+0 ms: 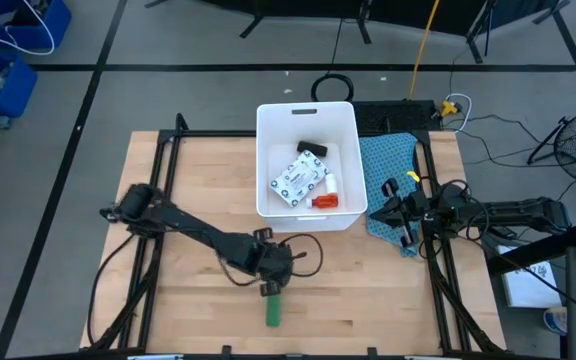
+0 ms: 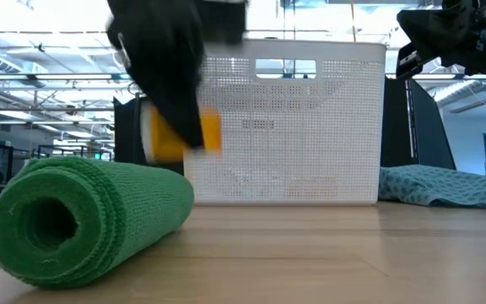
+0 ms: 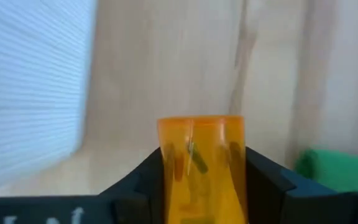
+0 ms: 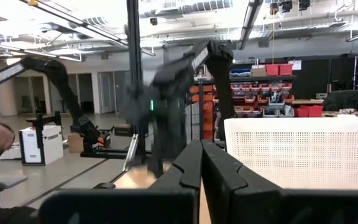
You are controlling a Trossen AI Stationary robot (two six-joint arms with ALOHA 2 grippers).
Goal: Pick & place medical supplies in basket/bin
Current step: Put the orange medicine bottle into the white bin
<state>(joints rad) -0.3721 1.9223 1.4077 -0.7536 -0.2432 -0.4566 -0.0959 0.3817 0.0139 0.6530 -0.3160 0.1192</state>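
The white bin (image 1: 308, 120) stands at the middle of the table's far half. It holds a white packet (image 1: 298, 180), a black piece (image 1: 311, 147) and a red bottle with a white cap (image 1: 325, 200). My left gripper (image 3: 201, 155) hovers near the bin's near wall, shut on a translucent orange vial (image 3: 201, 149). A rolled green piece (image 1: 273, 308) lies on its side on the table just nearer than that gripper, and shows large in the low view (image 2: 83, 219). My right gripper (image 4: 201, 162) is shut and waits over the blue-green cloth (image 1: 388, 160) right of the bin. My left gripper pinches the orange vial between its two fingers (image 3: 266, 177), one on each side of its body (image 3: 229, 155). The fingers come at it from above, slanting down. In the low view the vial (image 2: 184, 135) is lifted clear of the table, in front of the bin's near wall.
The bin's tall perforated wall (image 2: 294, 118) rises close behind the left gripper. The blue-green cloth (image 2: 445, 186) lies bunched at the table's right edge. Bare wood (image 1: 388, 290) spreads across the near half of the table. Black frame rails (image 1: 168, 180) run along both sides.
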